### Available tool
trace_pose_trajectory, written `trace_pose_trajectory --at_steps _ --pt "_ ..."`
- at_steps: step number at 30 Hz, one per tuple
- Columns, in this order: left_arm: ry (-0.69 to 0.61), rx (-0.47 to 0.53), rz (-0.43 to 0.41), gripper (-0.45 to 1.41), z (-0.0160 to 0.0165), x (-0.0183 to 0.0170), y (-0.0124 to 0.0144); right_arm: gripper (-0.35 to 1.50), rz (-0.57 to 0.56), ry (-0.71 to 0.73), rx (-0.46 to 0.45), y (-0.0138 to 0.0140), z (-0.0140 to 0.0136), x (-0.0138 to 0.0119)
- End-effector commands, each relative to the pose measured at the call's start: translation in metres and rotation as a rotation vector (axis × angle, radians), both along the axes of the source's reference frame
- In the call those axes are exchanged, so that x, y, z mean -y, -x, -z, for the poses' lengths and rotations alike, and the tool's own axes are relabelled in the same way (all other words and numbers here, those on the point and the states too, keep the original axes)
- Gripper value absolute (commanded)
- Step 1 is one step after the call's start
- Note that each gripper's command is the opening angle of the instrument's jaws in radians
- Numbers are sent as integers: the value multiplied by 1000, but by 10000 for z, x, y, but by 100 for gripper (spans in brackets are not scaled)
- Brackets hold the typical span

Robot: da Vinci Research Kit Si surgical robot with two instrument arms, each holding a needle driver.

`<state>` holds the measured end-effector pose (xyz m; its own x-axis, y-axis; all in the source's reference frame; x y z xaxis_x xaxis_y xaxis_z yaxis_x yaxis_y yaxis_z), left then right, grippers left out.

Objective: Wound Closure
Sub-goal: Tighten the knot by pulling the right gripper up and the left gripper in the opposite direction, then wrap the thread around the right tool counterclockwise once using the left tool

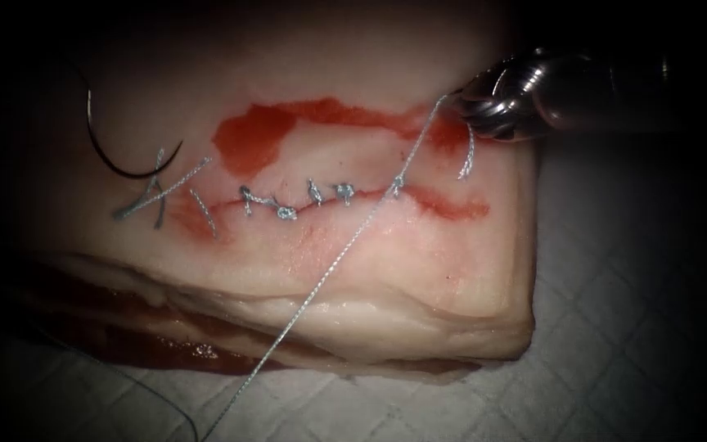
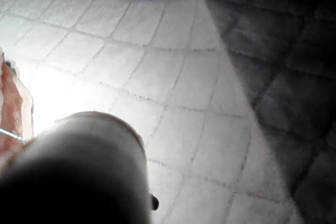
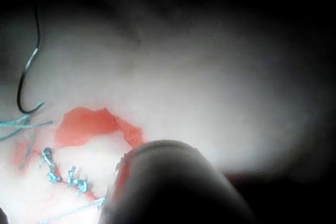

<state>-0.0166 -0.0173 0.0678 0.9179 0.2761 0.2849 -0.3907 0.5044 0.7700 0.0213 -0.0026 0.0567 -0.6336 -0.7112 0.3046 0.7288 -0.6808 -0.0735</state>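
The pale slab of pork-belly tissue (image 1: pixel 386 278) rests on a white quilted pad (image 1: pixel 615 327); its horizontal cut (image 1: pixel 321 205) serves as landmark and carries a row of pale blue knotted stitches (image 1: pixel 285 212). The right arm's silver needle driver (image 1: pixel 484 102) sits above the right end of the cut; it grips the pale blue braided thread (image 1: pixel 345 245) at its tip, though how the jaws stand cannot be told from these views. That thread runs from the tool through the rightmost stitch and down across the tissue's front face onto the pad, drawn straight. The dark curved steel needle (image 1: pixel 116 151) lies free on the tissue, above and beyond the left end of the cut, held by neither tool and apparently not in the tissue. Loose cut ends of blue thread (image 1: pixel 161 192) lie crossed beside it. Patches of red fluid (image 1: pixel 255 135) lie above the cut.

Risks, as judged: a taut thread could cut into the wound edge at the rightmost stitch; the unattended needle could snag the loose ends.

Containers: none seen.
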Motion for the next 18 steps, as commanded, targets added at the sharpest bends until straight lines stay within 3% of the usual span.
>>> trace_pose_trajectory --at_steps 1,4,7,18 --pt "4 -21 3 -45 -2 5 0 -35 1 4 -3 -9 -3 -6" --pt "51 -58 -12 -45 2 3 -16 -35 0 7 -5 -9 -3 -5" --pt "134 -115 -86 -45 6 7 -30 -35 -2 7 -4 -9 -3 -6" --pt "151 -121 -109 -45 10 8 -22 -35 -5 7 -2 -9 -4 -9"
